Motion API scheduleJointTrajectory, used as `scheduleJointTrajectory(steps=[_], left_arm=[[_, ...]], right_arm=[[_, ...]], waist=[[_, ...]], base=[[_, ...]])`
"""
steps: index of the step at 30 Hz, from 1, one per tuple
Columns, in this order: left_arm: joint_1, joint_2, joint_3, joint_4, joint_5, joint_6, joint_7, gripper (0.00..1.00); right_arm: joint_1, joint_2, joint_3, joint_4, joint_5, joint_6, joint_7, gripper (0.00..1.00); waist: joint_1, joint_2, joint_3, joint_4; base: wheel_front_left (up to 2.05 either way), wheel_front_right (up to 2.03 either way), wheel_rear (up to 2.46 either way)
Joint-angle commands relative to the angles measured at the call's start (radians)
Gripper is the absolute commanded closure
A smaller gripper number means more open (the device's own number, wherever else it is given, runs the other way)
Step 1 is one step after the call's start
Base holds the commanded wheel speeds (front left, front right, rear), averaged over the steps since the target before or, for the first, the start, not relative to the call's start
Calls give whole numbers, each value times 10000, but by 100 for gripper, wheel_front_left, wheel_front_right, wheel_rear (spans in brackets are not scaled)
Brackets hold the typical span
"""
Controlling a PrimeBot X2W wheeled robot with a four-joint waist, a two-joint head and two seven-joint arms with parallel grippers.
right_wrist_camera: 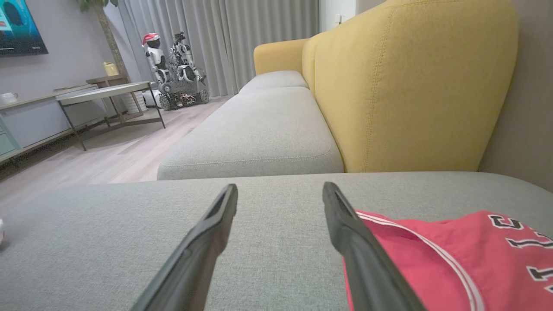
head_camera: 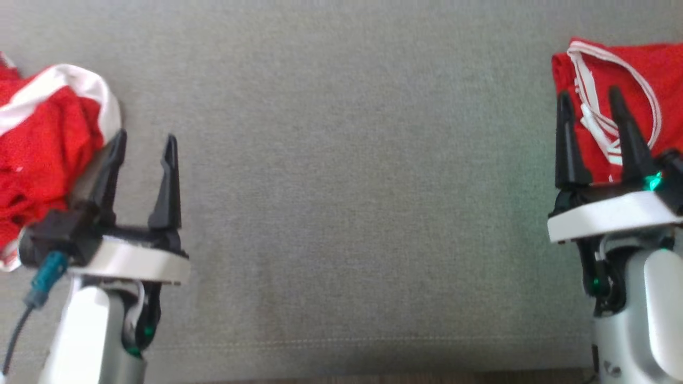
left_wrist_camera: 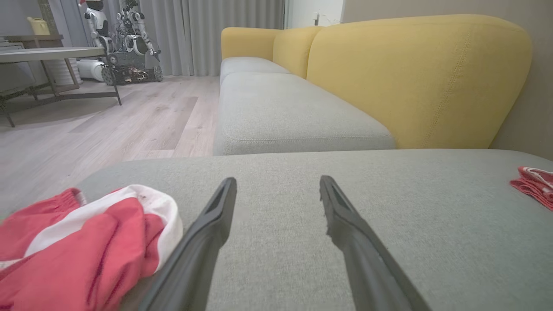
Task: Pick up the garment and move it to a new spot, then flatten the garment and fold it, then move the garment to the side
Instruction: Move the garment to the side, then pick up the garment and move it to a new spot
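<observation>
The folded garment (head_camera: 664,64), red with white stripes and dark lettering, lies flat at the far right edge of the grey cushion (head_camera: 341,186). The right gripper (head_camera: 589,94) hangs over the garment's left part, jaws spread wide and holding nothing; whether its fingers touch the cloth I cannot tell. At the cushion's far left edge sits a crumpled garment (head_camera: 42,138), red with a white band. The left gripper (head_camera: 146,136) is just beside it, jaws also wide apart and empty. A yellow sofa (left_wrist_camera: 410,77) stands beyond the cushion.
</observation>
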Motion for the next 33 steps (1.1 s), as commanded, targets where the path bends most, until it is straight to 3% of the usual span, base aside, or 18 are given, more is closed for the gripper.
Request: scheduleJointTrajectory(steps=[1,19,33], left_arm=[[134,109,368,-358,31,54,-51,0],[1215,14,-84,50,319,11,-51,0],[1301,132,-161,125,300,135,-51,0]], right_arm=[[151,-10,233,-214,15,-7,-166,0],[1395,-9,100,12,22,-7,1,0],[1727,-9,90,-291,-119,-7,311,0]], waist=[[1,0,-415,247],[1,0,-1761,368],[1,0,-1992,287]], base=[[0,0,0],[0,0,0],[0,0,0]])
